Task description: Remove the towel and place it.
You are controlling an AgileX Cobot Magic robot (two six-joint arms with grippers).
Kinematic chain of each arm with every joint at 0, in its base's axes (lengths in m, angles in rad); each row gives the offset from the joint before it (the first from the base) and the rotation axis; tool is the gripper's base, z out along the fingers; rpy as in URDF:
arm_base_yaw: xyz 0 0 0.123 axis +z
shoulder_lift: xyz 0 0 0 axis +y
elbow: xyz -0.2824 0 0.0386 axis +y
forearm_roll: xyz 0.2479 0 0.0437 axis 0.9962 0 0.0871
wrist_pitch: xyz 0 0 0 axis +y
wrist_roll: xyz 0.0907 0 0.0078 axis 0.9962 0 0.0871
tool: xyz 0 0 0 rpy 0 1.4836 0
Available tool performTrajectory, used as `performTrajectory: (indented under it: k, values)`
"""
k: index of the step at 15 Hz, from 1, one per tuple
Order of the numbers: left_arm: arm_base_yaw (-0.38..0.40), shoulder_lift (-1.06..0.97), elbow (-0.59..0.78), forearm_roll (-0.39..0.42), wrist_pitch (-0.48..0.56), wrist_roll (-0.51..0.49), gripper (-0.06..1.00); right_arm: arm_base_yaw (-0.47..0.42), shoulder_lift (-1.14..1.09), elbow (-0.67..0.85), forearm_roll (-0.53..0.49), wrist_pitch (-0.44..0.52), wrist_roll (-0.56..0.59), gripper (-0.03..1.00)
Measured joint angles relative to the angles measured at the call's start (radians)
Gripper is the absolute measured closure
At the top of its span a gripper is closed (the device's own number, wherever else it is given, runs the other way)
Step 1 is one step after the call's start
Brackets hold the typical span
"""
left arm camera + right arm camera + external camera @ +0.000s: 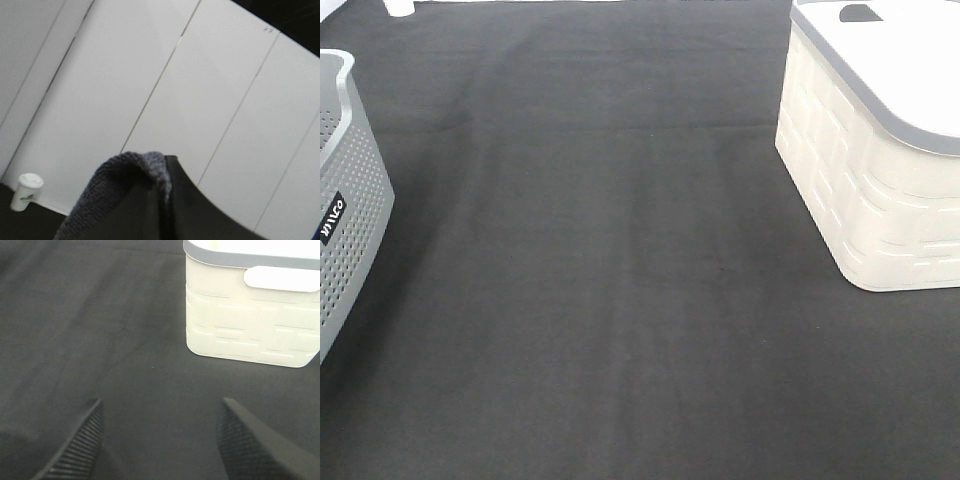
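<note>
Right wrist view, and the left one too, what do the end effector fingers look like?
The right end effector has two black, wedge-shaped fingers whose inner pads carry fine parallel grip ridges. The left end effector shows dark, smooth fingers with curved edges. No cables or markings show. The exterior high view shows neither arm.

black mat [620, 300] | grey perforated basket [350, 210] — left edge | cream bin [860, 190], grey rim — right, well apart
</note>
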Motion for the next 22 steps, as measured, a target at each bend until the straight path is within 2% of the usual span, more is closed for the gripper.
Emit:
performTrajectory:
  k: [3,6,9,10,13,15,17,18,20,21,22]
  values:
    - [-0.117,0.039,-0.099,0.044,-0.009,0.0,0.94,0.0,0.0,0.0,0.0,0.0,0.0,0.32]
    - [-0.243,0.127,-0.125,0.112,-0.012,0.0,0.94,0.0,0.0,0.0,0.0,0.0,0.0,0.32]
    - [-0.389,0.212,-0.125,0.238,0.002,0.002,0.94,0.0,0.0,0.0,0.0,0.0,0.0,0.32]
    - [-0.416,0.226,-0.126,0.265,0.012,0.002,0.94,0.0,0.0,0.0,0.0,0.0,0.0,0.32]
    - [-0.557,0.302,-0.126,0.404,0.122,0.004,0.94,0.0,0.0,0.0,0.0,0.0,0.0,0.32]
    - [-0.624,0.347,-0.126,0.458,0.227,0.004,0.94,0.0,0.0,0.0,0.0,0.0,0.0,0.32]
    - [-0.663,0.39,-0.126,0.469,0.369,0.004,0.94,0.0,0.0,0.0,0.0,0.0,0.0,0.32]
    - [-0.693,0.444,-0.126,0.466,0.507,0.004,0.94,0.0,0.0,0.0,0.0,0.0,0.0,0.32]
    - [-0.715,0.476,-0.126,0.447,0.575,0.029,0.94,0.0,0.0,0.0,0.0,0.0,0.0,0.32]
    - [-0.732,0.49,-0.126,0.428,0.606,0.077,0.94,0.0,0.0,0.0,0.0,0.0,0.0,0.32]
    - [-0.755,0.497,-0.126,0.393,0.628,0.191,0.94,0.0,0.0,0.0,0.0,0.0,0.0,0.32]
